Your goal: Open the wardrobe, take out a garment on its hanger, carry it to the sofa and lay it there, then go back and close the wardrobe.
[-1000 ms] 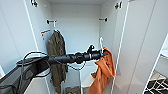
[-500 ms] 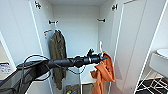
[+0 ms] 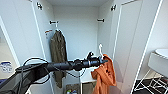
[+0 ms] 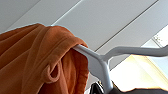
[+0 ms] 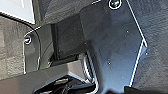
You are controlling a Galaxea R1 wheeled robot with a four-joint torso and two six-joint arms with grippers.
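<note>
The wardrobe (image 3: 75, 30) stands open in front of me, both white doors swung wide and its white inside showing. My left arm reaches in from the left, and the left gripper (image 3: 102, 61) is shut on the white hanger (image 3: 100, 50) just below its hook. The garment (image 3: 106, 75), an orange hoodie, droops from the hanger near the wardrobe's right side, with the hook hanging free of any rail. In the left wrist view the hanger (image 4: 100, 62) runs under the orange cloth (image 4: 37, 57). The right wrist view holds dark robot parts.
An olive-green garment (image 3: 58, 50) hangs at the wardrobe's left side. The open right door (image 3: 127, 45) stands close beside the hoodie. A low white shelf (image 3: 87, 75) and small items (image 3: 72, 88) sit at the wardrobe's bottom. A white chair (image 3: 158, 62) is at far right.
The whole view has shifted slightly, so the camera has moved. The hanger with the orange hoodie stays in the left gripper, but has moved a short way across and slightly down.
</note>
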